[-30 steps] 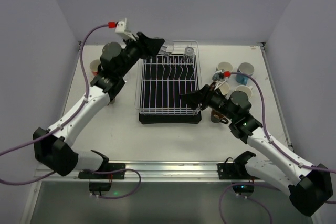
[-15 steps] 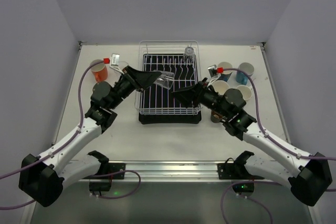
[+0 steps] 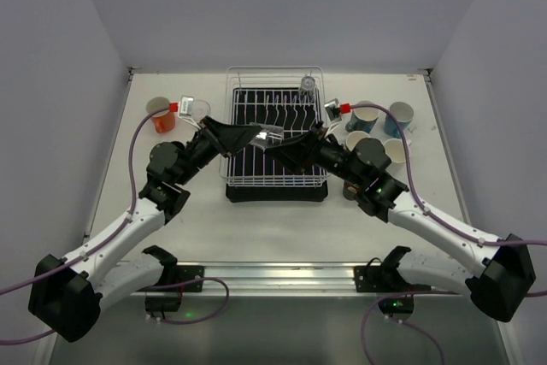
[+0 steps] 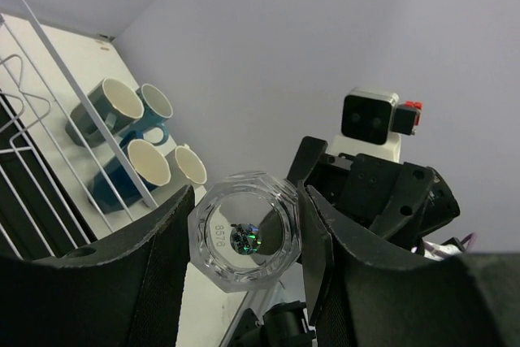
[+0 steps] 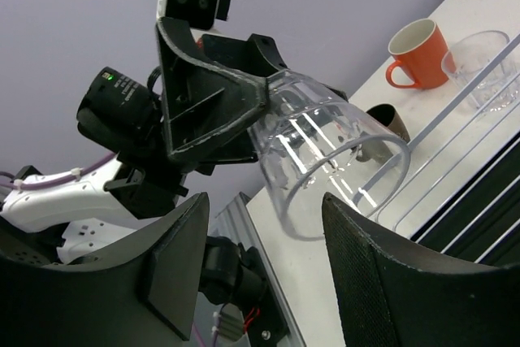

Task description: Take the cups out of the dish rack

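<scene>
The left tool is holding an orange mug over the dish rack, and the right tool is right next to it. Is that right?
Not quite. The left tool holds a clear glass, not an orange mug, over the dish rack, with the right tool right next to it. The right wrist view shows it: the orange mug stands off beside the rack.

The tumbler (image 5: 325,148) is clear glossy glass, the dish rack (image 3: 275,179) white-coated wire, the jaws matt black plastic.
</scene>
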`<control>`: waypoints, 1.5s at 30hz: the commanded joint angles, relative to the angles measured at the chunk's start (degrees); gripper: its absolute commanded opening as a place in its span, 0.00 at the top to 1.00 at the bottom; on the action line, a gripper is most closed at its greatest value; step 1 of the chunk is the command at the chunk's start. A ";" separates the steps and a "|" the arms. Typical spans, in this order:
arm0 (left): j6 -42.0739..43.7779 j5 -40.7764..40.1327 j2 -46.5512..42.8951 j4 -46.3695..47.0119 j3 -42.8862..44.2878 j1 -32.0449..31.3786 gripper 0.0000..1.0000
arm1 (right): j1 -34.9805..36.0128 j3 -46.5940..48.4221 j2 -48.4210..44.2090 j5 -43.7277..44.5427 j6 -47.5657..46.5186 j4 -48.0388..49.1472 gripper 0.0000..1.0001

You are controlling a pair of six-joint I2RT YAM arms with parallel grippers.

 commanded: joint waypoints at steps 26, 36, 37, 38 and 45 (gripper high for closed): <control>47.68 -25.58 -16.62 -58.26 20.47 -0.76 0.03 | 22.38 19.07 10.45 26.08 -15.64 -74.10 1.00; 47.95 -34.92 -25.68 -57.66 10.88 -0.76 0.02 | 31.43 24.68 28.83 32.06 -14.59 -77.30 1.00; 47.95 -35.18 -25.95 -57.48 10.36 -0.67 0.02 | 31.70 25.22 29.89 32.50 -14.58 -77.13 1.00; 47.95 -35.36 -26.12 -57.05 9.48 -0.67 0.02 | 31.97 25.75 31.04 33.03 -14.67 -76.69 1.00; 48.22 -35.80 -27.62 -56.25 7.89 -0.67 0.02 | 32.50 25.75 35.88 31.54 -15.38 -71.68 0.97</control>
